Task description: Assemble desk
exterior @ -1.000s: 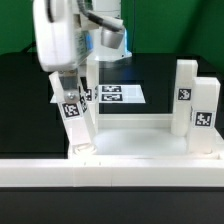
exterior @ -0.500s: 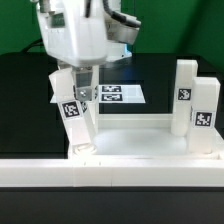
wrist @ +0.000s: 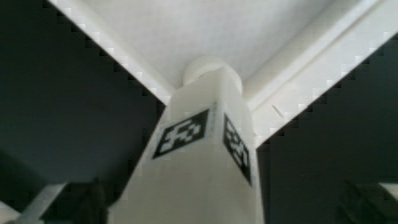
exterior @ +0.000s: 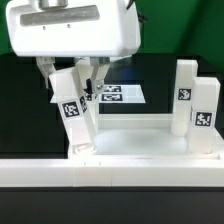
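Legs: one tagged white square leg (exterior: 73, 112) tilts in the tabletop (exterior: 140, 135) corner at the exterior view's left beneath the fingers (exterior: 85, 75), which are spread open, two legs (exterior: 196, 100) upright at right.

- Bright, even light is falling from above in the exterior view, and the arm's white housing (exterior: 70, 35) is glaring almost to blank.
- The black table (exterior: 25, 100) is soaking up light, so shadows on it are barely showing.
- The white parts are blurring softly at their edges; the whole picture is looking coarse.
- In the wrist view the leg (wrist: 192, 150) is looming close, slightly soft, with dark corners framing it.
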Robot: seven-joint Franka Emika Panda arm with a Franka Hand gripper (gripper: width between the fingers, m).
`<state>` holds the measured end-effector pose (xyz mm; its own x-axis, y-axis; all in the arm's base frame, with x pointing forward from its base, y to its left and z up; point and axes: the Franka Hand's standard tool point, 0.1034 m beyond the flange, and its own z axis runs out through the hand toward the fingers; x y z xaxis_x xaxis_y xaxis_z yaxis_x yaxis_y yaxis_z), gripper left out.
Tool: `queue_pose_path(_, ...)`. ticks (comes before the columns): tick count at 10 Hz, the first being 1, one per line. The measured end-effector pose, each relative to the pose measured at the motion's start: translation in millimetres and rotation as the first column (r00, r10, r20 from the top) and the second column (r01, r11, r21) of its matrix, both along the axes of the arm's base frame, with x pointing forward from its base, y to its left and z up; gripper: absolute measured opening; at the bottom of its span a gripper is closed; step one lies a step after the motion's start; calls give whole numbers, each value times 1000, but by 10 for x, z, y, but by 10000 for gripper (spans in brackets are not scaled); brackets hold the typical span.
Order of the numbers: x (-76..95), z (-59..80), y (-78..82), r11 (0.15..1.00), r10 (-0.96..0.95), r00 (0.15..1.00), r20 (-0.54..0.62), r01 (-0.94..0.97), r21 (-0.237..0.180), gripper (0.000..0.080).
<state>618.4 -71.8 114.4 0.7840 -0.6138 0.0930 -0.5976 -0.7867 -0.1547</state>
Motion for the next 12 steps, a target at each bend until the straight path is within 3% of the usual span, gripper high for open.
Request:
queue_pose_path(5, -8, -6, -53, 917, 391, 920, 9, -389, -85, 649)
queue_pose_path(7, -10, -8, -61, 898, 433, 901, 9, -431, -95, 649)
queue_pose_path(9, -11, -12, -61, 900, 429, 903, 8, -426, -93, 386)
queue_pose_path(10, -10, -12, -56, 900, 429, 903, 8, -427, -93, 386)
queue_pose_path(11, -11, -13, -58, 903, 422, 906, 9, -420, -92, 289)
queue_pose_path(12, -11, -13, -58, 913, 401, 916, 9, -399, -87, 289)
